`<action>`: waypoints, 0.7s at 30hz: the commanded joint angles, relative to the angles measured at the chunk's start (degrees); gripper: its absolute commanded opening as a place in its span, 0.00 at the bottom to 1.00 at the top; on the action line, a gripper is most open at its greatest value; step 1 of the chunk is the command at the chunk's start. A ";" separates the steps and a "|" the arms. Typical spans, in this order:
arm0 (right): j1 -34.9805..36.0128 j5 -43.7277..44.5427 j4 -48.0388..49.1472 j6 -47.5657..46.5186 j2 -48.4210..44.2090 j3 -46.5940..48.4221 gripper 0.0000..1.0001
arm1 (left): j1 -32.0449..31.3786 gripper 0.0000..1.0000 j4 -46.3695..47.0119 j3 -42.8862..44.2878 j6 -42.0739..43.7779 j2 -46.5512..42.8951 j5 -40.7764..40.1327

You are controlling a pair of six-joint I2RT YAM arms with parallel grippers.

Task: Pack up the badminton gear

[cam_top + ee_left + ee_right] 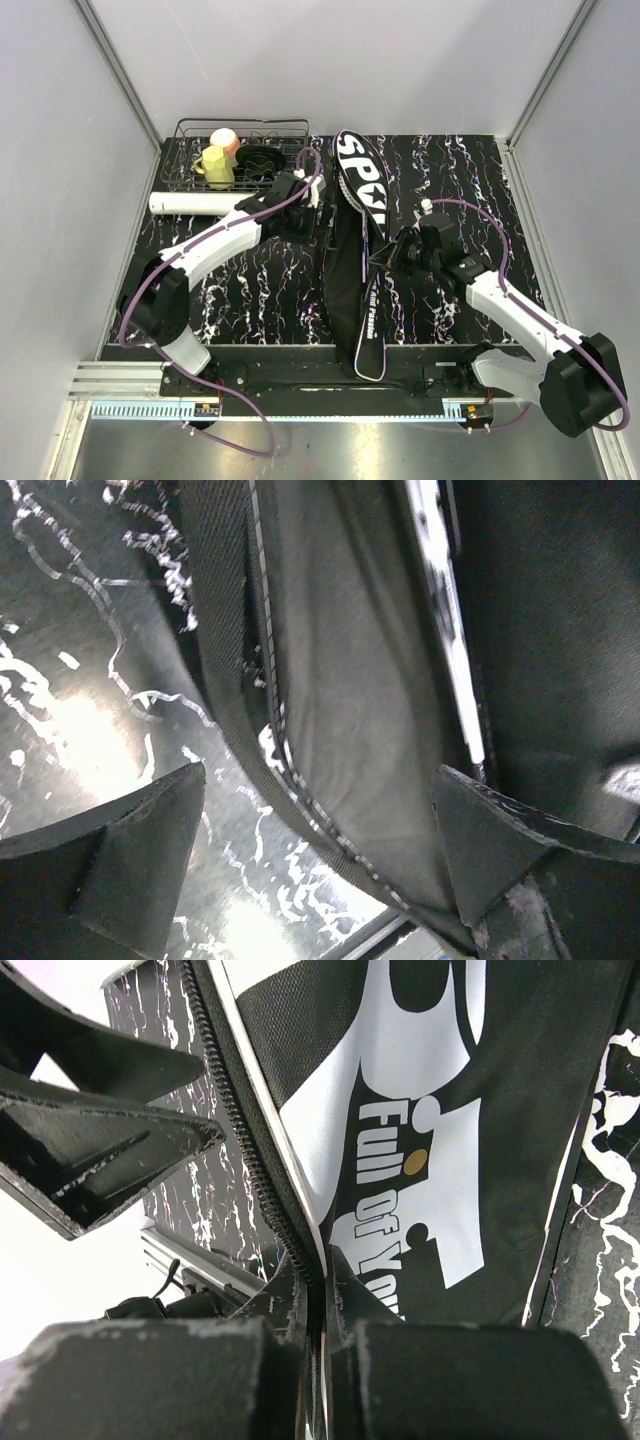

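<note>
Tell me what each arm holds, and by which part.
Right jaws: shut on the black bag, at its zipper edge. Left jaws: open, holding nothing.

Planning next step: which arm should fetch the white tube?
Left. The left gripper is open, the white tube lies near it; the right gripper is shut on the bag.

The left arm rises from its base, bends at an elbow pushed out to the left, and runs forward and to the right. Its tool has its jaws spread wide — in the left wrist view both fingers stand far apart, gripping nothing. The right arm stretches leftward, held low. Its tool is clamped tight — the fingers pinch the zipper edge of the bag.
</note>
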 commanded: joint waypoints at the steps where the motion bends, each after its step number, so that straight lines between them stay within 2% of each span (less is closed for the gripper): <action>1: 0.07 -1.57 4.98 -0.03 -0.32 2.44 0.00 | 0.20 0.99 9.01 2.64 -3.63 3.90 4.91; 3: -0.02 -1.83 5.24 0.05 -0.40 2.27 0.00 | 0.20 0.99 9.54 3.52 -3.81 6.70 3.94; 4: -0.02 -1.75 5.33 0.05 -0.40 2.18 0.00 | 0.20 0.95 9.71 3.79 -3.81 7.33 3.68; 6: -0.02 -2.01 5.41 0.14 -0.58 2.35 0.00 | 0.20 0.81 10.59 4.14 -3.99 9.26 3.76; 7: 0.07 -1.92 5.41 0.05 -0.67 2.27 0.00 | 0.20 0.68 10.94 4.23 -4.07 9.70 3.68; 9: -0.02 -1.83 5.33 -0.03 -0.93 2.18 0.00 | 0.20 0.59 11.47 3.97 -4.43 10.23 3.15; 14: -0.02 -2.01 5.50 -0.04 -0.93 2.09 0.00 | -0.24 0.51 11.65 3.53 -3.73 10.85 1.57; 21: -0.02 -2.71 6.56 0.49 -0.32 1.91 0.00 | -0.76 0.55 11.65 3.26 -4.08 12.61 0.78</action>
